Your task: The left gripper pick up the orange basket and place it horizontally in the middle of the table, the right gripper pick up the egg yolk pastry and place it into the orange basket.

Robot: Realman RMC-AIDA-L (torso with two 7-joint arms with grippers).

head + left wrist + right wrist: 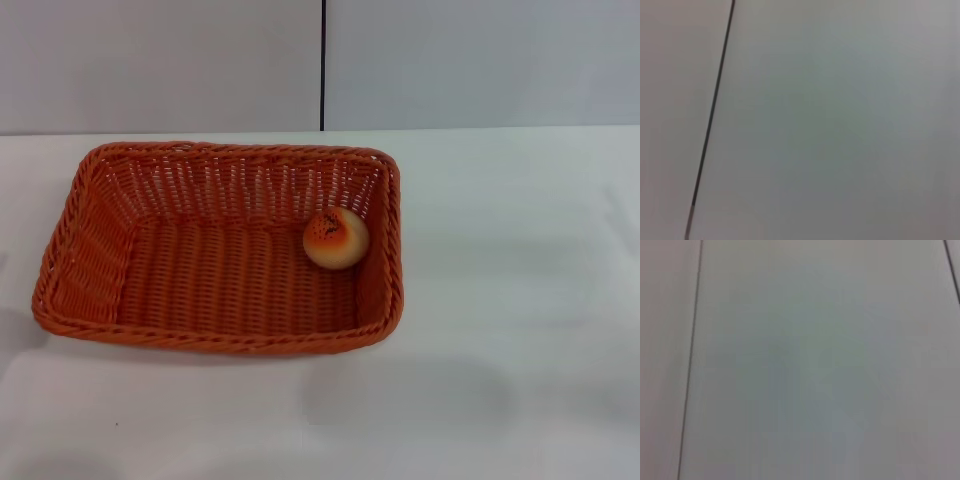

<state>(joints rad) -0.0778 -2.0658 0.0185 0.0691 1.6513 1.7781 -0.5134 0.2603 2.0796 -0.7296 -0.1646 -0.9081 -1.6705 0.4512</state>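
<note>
The head view shows the orange basket (pixel 220 250) set flat on the white table (pixel 520 300), with its long side running across from left to right. It is placed a bit to the robot's left of the middle, and its open top is turned up so that things can be dropped in. The egg yolk pastry (pixel 336 238) is seen inside the basket, down on the woven floor near the far right corner, close by the right wall and perhaps touching it. It was likely let go there because that corner is on the right arm's side. Judged from how things lie, both parts of the job look done: the basket is laid down flat and the little bun is in it. No arm is seen over the table in the head view. No claw is seen in any picture, so the left claw and the right claw cannot be found, and it cannot be told how far open they are, but neither the basket nor the pastry is held. Nothing is seen touching the basket or the pastry. In both wrist views only a plain pale surface crossed by thin dark lines is shown.
</note>
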